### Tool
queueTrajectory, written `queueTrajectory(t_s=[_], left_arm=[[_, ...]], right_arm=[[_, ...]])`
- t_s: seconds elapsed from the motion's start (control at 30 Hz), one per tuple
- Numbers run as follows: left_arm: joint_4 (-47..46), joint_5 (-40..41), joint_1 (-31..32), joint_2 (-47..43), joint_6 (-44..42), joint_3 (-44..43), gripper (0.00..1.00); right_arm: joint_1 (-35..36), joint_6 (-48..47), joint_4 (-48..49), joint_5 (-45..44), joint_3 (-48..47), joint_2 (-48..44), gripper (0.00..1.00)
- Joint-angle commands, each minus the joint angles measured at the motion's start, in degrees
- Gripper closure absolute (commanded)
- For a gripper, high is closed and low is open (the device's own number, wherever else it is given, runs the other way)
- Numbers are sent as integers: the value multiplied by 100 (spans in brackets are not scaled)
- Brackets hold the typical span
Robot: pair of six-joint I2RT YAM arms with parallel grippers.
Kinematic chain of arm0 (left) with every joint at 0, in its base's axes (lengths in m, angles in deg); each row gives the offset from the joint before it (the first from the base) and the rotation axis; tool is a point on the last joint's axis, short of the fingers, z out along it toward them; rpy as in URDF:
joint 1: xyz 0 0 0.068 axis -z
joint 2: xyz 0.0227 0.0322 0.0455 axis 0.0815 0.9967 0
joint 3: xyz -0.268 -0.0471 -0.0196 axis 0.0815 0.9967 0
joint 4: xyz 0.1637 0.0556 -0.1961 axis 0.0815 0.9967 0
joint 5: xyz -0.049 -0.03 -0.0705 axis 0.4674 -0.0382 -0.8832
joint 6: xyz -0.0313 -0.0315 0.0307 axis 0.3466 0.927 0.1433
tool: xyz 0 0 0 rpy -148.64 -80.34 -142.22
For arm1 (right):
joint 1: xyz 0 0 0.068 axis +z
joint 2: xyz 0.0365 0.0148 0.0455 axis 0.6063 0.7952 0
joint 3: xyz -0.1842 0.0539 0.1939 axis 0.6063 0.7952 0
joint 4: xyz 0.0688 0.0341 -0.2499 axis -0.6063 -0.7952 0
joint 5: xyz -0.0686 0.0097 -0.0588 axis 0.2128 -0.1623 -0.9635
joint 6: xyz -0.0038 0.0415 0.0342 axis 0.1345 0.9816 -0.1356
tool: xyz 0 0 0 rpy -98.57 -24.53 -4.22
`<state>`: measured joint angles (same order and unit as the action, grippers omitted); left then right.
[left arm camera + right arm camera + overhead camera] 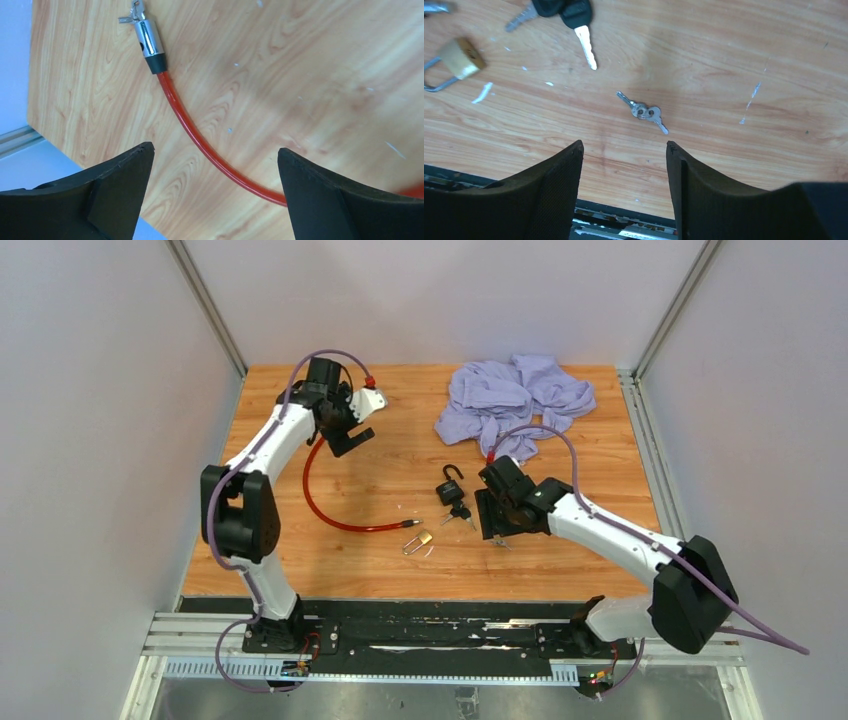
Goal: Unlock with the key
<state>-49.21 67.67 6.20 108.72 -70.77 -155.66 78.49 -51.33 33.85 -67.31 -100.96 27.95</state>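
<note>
A black padlock [451,486] with its shackle raised lies mid-table, with black-headed keys [462,512] just in front of it. A small brass padlock [419,540] lies nearer the front; it also shows in the right wrist view [462,57]. A pair of small silver keys [646,111] lies on the wood just ahead of my right gripper [624,146], which is open and empty above the table. The black-headed keys [574,15] lie farther ahead. My left gripper [215,156] is open and empty above the red cable [197,137].
The red cable lock [322,505] curves from the left arm to its metal end [148,42] near the brass padlock. A crumpled purple cloth [515,400] lies at the back right. The table's front edge and black rail [614,212] are nearer the front than the right gripper.
</note>
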Motion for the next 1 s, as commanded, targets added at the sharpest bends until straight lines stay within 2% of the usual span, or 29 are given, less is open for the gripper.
queueTrajectory(t_s=[0.0, 0.33, 0.77, 0.97], left_arm=[[875, -861, -24, -614, 226, 193, 2], [1729, -2112, -24, -1846, 414, 523, 2], [1817, -2402, -24, -2604, 492, 879, 2], [1814, -2408, -24, -2687, 529, 904, 2]], right_arm=[[84, -141, 97, -276, 251, 223, 41], [28, -527, 731, -151, 602, 686, 55], [-254, -894, 1219, 103, 826, 1024, 56], [-268, -832, 1314, 408, 956, 1063, 66]])
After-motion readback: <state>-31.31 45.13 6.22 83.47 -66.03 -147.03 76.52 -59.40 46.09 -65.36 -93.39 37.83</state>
